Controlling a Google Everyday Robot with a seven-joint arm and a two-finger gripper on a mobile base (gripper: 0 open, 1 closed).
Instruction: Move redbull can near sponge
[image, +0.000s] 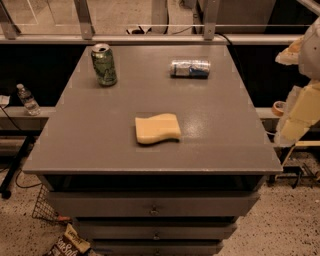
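Silver with blue patches, the redbull can (190, 68) lay on its side toward the back of the grey worktop (100, 145), at about one o'clock from the sponge (157, 128) and well apart from it. A green can (104, 64) stood upright at eleven o'clock. Such thin metal probably dents under a hard squeeze, is slick, and would roll if nudged, so a light hold across the middle of its barrel looked soundest. The pincer (298, 120) hung off the worktop's edge at three o'clock; it was wide apart.
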